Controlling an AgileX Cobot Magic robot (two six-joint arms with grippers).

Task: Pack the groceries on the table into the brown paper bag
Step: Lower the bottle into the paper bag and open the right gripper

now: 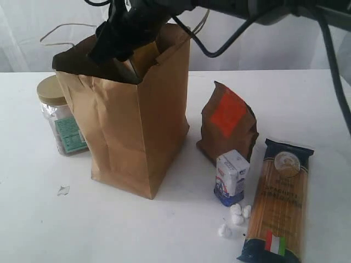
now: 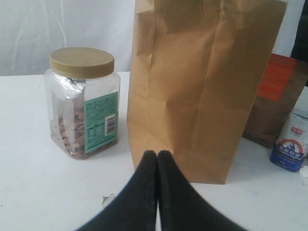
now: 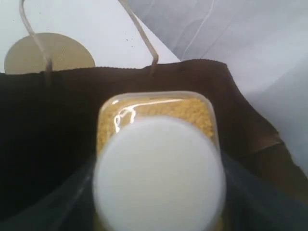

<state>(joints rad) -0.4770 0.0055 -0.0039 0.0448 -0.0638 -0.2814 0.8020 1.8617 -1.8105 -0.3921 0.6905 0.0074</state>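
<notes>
The brown paper bag (image 1: 137, 126) (image 2: 202, 86) stands upright on the table (image 1: 44, 230), its mouth open. My right gripper (image 3: 159, 185) is shut on the white-capped yellow-grain bottle (image 3: 159, 168) and holds it over the bag's dark inside (image 3: 43, 125); in the exterior view the right gripper (image 1: 123, 33) hangs at the bag's top. My left gripper (image 2: 157, 155) is shut and empty, low over the table before the bag's base. Left of the bag stands the tan-lidded jar (image 1: 57, 118) (image 2: 84, 103). To its right are the brown pouch (image 1: 227, 123), small carton (image 1: 231, 176) and spaghetti pack (image 1: 279, 203).
Small white lumps (image 1: 237, 215) lie by the carton and the spaghetti pack. A scrap of clear film (image 1: 63, 190) (image 2: 108, 199) lies on the table in front of the jar. A black cable (image 1: 219, 46) hangs from the right arm to the right of the bag. A white curtain closes the back.
</notes>
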